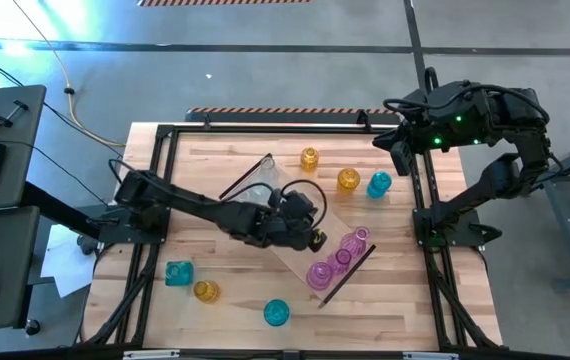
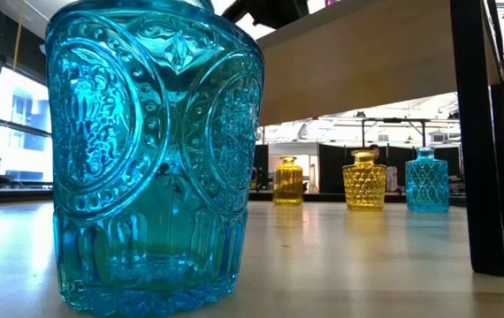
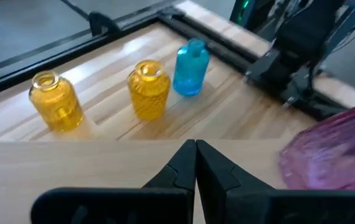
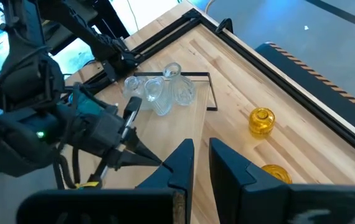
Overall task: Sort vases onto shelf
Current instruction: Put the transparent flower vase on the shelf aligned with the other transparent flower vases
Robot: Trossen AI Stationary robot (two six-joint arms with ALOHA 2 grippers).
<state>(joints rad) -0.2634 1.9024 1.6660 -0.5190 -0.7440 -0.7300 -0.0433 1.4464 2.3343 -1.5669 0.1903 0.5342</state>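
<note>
The shelf (image 1: 305, 225), a light-wood board on dark end pieces (image 2: 482, 132), lies diagonally on the table. Clear vases (image 1: 262, 180) stand on its far-left end and pink vases (image 1: 340, 258) on its near-right end. My left gripper (image 1: 312, 237) is shut and hovers over the shelf's middle (image 3: 103, 168), beside a pink vase (image 3: 333, 149). Two amber vases (image 1: 309, 158) (image 1: 348, 180) and a teal one (image 1: 379, 184) stand on the table beyond the shelf. My right gripper (image 1: 400, 150) waits, narrowly open, above the table's far right corner.
On the near-left part of the table stand a teal vase (image 1: 178, 272), an amber vase (image 1: 206, 291) and another teal vase (image 1: 276, 312), which fills the low view (image 2: 146, 159). A dark metal frame (image 1: 425, 200) runs along the table's edges.
</note>
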